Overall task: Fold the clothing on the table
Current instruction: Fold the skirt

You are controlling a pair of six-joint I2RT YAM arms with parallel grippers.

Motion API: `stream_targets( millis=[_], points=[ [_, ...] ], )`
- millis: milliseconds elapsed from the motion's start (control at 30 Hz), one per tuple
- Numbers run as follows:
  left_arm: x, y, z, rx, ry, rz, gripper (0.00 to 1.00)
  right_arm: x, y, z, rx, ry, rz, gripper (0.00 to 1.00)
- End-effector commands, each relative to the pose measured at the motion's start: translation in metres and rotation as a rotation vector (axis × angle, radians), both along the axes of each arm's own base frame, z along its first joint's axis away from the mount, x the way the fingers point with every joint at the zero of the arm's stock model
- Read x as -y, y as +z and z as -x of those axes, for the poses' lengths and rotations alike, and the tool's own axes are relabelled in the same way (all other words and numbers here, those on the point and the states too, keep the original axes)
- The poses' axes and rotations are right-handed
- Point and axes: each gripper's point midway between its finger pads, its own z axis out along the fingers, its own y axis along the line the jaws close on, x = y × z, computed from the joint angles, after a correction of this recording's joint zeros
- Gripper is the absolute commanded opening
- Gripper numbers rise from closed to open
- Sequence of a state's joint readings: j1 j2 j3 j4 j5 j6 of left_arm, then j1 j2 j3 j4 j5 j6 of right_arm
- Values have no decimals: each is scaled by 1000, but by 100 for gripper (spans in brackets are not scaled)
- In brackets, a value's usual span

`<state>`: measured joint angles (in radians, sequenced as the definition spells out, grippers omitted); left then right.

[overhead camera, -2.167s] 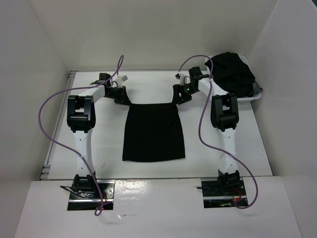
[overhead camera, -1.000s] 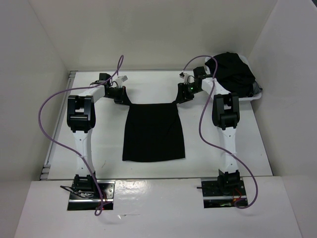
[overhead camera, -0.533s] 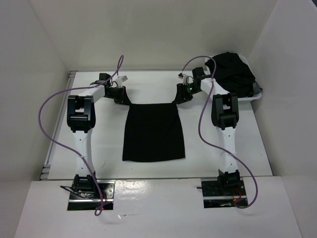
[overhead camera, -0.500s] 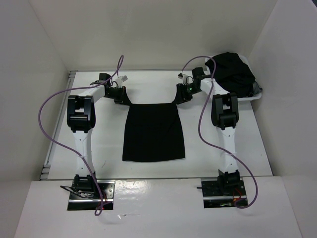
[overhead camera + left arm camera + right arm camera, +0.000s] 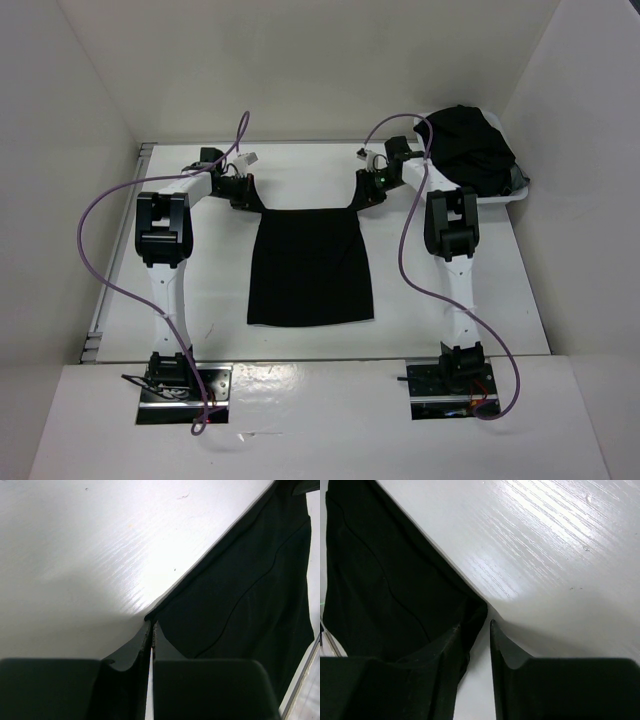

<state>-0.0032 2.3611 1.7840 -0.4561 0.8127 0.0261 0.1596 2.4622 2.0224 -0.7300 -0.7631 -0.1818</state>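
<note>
While the left gripper (image 5: 152,623) clenches the black garment's (image 5: 310,265) far-left corner on the white table (image 5: 200,290), the right gripper (image 5: 475,624) straddles the far-right corner, jaws slightly apart.

In your overhead view, the fingertips of the left gripper (image 5: 243,200) and right gripper (image 5: 358,203) are too small and dark against the clothing (image 5: 310,265) to read. Your left wrist view loses the clothing off its top edge, and your right wrist view loses it off the top. At upper right, a heap of black clothes (image 5: 465,145) hides most of the tray (image 5: 512,196).
</note>
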Motion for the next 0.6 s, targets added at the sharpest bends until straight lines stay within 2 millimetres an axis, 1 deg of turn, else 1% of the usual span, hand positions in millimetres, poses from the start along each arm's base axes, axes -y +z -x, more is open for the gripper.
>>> stream_targets(
  millis=[0,100,133,167,200,233,267,300,333,367,433,467,533,567],
  points=[
    [-1,-2,7,6,-27,-9,3,1,-22,1,-18,11,51,32],
    [-1,-2,7,7,-27,-9,2,1,-24,-1,-16,11,50,22],
    [-1,2,4,19,-27,-9,2,2,-26,-4,-12,7,58,18],
    [-2,1,6,13,-32,-11,2,1,-23,-6,-10,1,55,13],
    [-2,4,3,23,-32,-12,2,1,-23,-4,-18,1,57,11],
    [-2,6,1,39,-38,-14,1,1,-21,-6,-10,1,55,9],
    [-2,6,3,28,-38,-14,0,1,-21,-6,-9,1,55,6],
    [-2,8,0,37,-38,-14,0,1,-21,-6,-9,1,55,6],
    [-2,13,1,47,-44,-18,0,2,-16,-8,3,-4,65,4],
    [1,15,-1,56,-48,-29,0,2,-9,-10,18,-5,62,3],
    [-1,26,-2,83,-54,-46,0,5,2,-14,41,-22,78,0],
    [4,29,-3,94,-65,-46,0,5,2,-14,41,-22,78,0],
    [1,42,-7,127,-59,-71,0,6,17,-20,80,-31,89,0],
    [1,47,-11,143,-58,-71,0,7,17,-20,80,-32,89,0]
  ],
)
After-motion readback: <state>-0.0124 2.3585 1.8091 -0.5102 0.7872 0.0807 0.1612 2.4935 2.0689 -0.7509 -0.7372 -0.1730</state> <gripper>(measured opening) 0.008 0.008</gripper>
